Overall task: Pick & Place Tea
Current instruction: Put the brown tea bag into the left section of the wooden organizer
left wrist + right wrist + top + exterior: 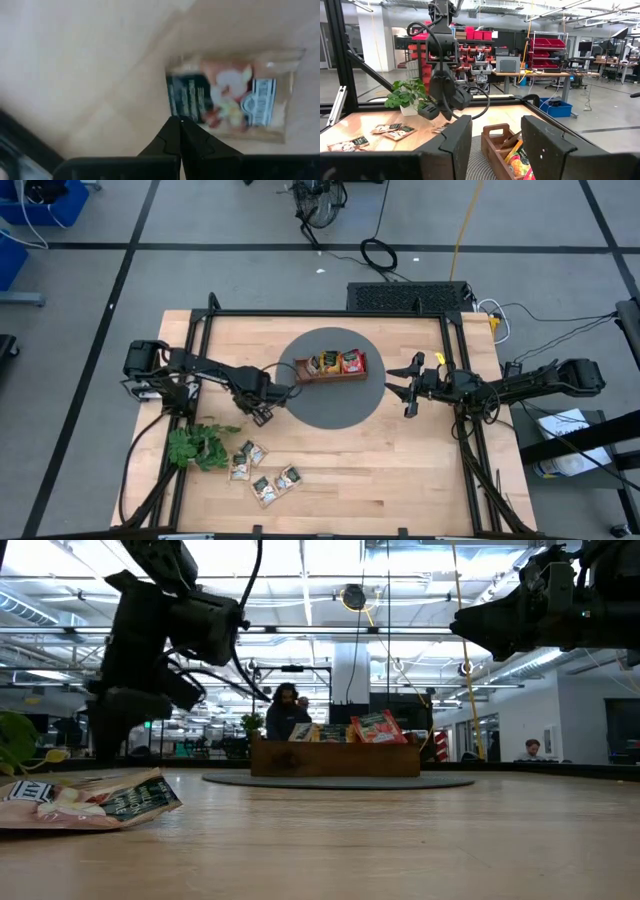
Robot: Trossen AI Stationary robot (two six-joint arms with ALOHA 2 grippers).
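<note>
- Bench [400,480]: light wood top inside a black frame. The near right part is bare wood, and so is the strip along the far edge on both sides of the round grey mat [330,408].
- The mat lies at the middle of the far half. The wooden tray [332,370] stands on its far part, clear of the bench edges.
- Left gripper [262,416]: fingers closed with nothing between them, hanging over the wood just off the near left rim of the mat. In the left wrist view its closed tips sit above one pale sachet [235,100] lying flat on the wood, not touching it as far as can be seen.
- Right gripper [408,390]: fingers parted and empty, raised off the bench at the right rim of the mat, pointing toward the tray.
- Tea in the tray: a pale sachet, an orange-yellow sachet [327,362] and a red sachet [352,361] stand upright side by side; which compartment each is in cannot be told.
- Tea on the bench: loose pale sachets [262,470] with dark green print lie in a small cluster near the near left corner, nearer than the left gripper and beside the green plant sprig [198,446].
- Writing: dark panels and a banded label show on the sachets; no words can be read.
- A person [285,710] sits in the room beyond the far edge.
</note>
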